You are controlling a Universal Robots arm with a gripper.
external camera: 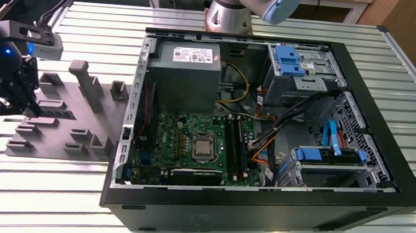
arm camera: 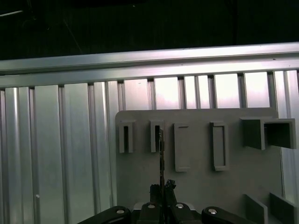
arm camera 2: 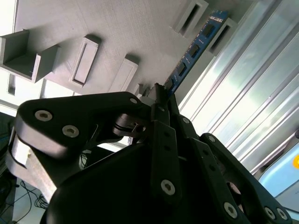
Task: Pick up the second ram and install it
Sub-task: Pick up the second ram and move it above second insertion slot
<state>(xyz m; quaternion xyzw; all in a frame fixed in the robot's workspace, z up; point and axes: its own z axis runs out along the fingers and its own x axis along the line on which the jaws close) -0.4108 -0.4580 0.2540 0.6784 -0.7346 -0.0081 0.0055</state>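
Note:
The second ram (arm camera 2: 194, 49) is a thin blue board with dark chips, held by one end between the fingertips of my gripper (arm camera 2: 161, 91). In the first wrist view it shows edge-on as a thin dark line (arm camera: 161, 156) running from the gripper (arm camera: 161, 189) to a narrow holder slot (arm camera: 156, 136) on the grey fixture plate (arm camera: 196, 186). Whether its far end still sits in that slot is unclear. In the exterior view the gripper (external camera: 27, 106) hangs over the plate (external camera: 69, 118) at the exterior view's left, with the ram (external camera: 56, 112) beside it.
An open black computer case (external camera: 260, 208) lies at centre and the exterior view's right, with the green motherboard (external camera: 174, 133), long black memory slots (external camera: 236, 146), a grey power supply (external camera: 187, 71) and loose cables. Raised grey blocks (external camera: 85, 83) stand on the plate. The table (external camera: 41, 193) is ribbed metal.

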